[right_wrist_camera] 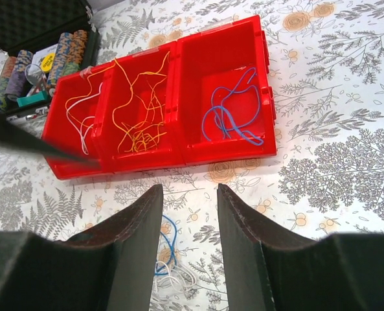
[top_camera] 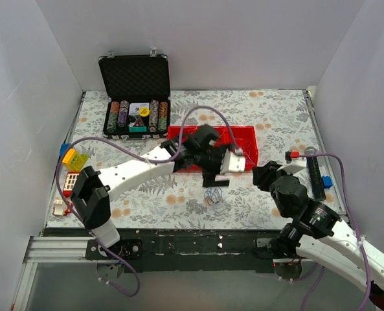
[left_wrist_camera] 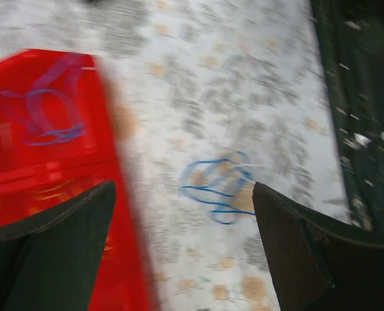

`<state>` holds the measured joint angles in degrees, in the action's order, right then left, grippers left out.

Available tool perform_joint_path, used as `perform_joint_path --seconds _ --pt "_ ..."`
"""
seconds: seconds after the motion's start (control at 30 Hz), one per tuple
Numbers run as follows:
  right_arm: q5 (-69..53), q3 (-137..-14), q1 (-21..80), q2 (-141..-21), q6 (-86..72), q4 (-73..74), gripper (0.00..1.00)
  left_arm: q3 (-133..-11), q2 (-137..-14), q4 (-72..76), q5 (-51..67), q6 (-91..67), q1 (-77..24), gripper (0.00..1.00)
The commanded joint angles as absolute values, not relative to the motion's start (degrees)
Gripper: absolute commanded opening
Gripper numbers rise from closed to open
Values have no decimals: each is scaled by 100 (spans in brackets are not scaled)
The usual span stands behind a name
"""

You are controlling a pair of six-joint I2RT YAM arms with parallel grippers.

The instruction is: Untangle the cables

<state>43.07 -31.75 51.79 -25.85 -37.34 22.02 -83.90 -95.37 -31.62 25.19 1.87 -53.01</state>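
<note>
The right wrist view showed cables (right_wrist_camera: 225,120) in the red tray's (right_wrist_camera: 208,55) three compartments; overhead, the left arm (top_camera: 140,170) hid them. The left hand (left_wrist_camera: 184,194) gaped wide, the right hand (right_wrist_camera: 188,194) narrower, both empty.

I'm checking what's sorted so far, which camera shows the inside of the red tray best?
The right wrist view: the whole red tray is sharp, all three compartments and their wires visible. The top view has the left arm covering most of it. The left wrist view shows a blurred part.

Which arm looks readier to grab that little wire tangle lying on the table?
Likely the left: the left fingers, open, hang over the loose cables, framing them. The right fingers sit off to the side.
</note>
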Motion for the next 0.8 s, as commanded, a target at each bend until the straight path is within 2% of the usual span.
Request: perform_joint_path --seconds 0.0,0.07,0.2,0.47,0.63,0.77 --pt "4351 -3191 5186 -2496 -3858 2171 47 -7656 -9342 -4297 3234 1519 -6011 83" --pt "4351 -3147 5194 -2435 -3876 2180 47 -7646 -9518 -4429 3278 1626 -6178 78" --pt "4403 -3068 5203 -2277 -3894 2224 47 -7883 -9992 -4553 3436 1477 -6407 75" --pt "4438 -2944 5186 -2066 -3841 2197 47 -7585 -10467 -3192 2884 1599 -6671 73" --pt "4430 -2988 5194 -1943 -3771 2250 46 -7585 -10836 -2900 2268 1898 -6671 60" --pt "4465 -3041 5194 -1837 -3718 2285 44 -7620 -11012 -2839 1899 1942 -6697 40"
